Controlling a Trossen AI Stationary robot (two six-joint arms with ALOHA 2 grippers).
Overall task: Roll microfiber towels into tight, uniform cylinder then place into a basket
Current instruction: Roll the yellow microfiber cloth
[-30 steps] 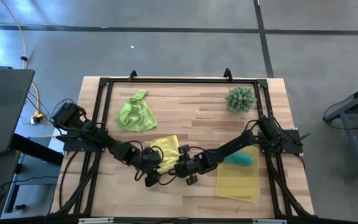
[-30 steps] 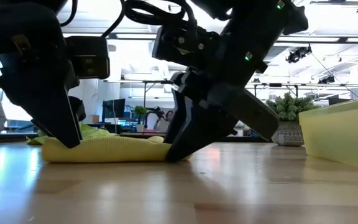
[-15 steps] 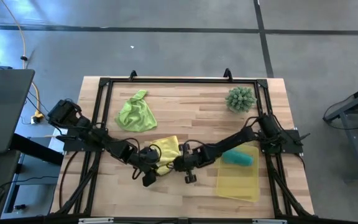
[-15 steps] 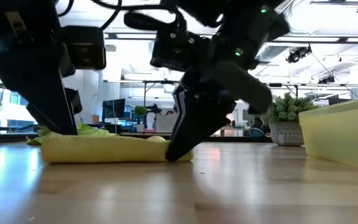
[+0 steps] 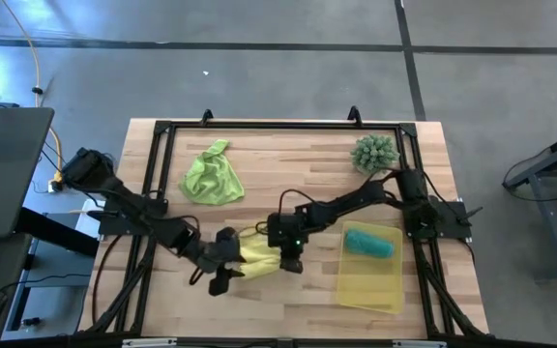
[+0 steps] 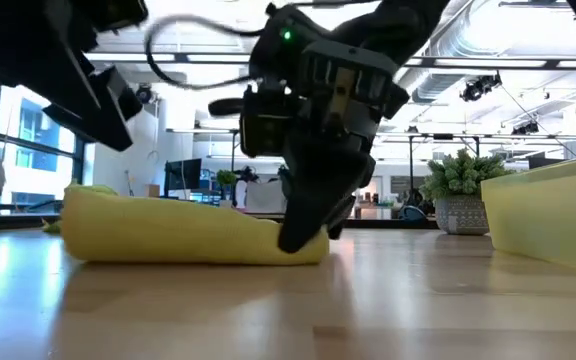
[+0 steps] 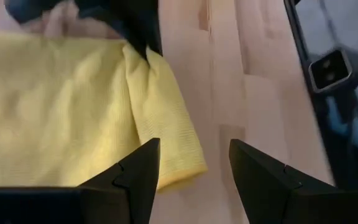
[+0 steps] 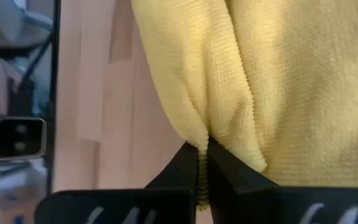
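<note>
Wooden table [image 5: 298, 184] with spiky plant [image 5: 373, 154], right gripper [image 5: 286, 259] pinching yellow towel [image 5: 257, 254] (left gripper [image 5: 222, 278] partly open beside it).

Yellow towel [image 8: 272, 74]: fuzzy cloth, fine ribbed weave, matt.
Lime green towel [image 5: 211, 178]: soft cloth, crumpled, matt.
Teal towel [image 5: 369, 244]: fuzzy cloth.
Basket [image 5: 367, 286]: translucent yellow plastic, smooth.
Table [image 5: 288, 164]: wood strips, smooth, slight sheen.
Right gripper [image 8: 199, 180] fingers: dark, matt plastic-looking.
Frame [image 5: 278, 126]: black metal.
</note>
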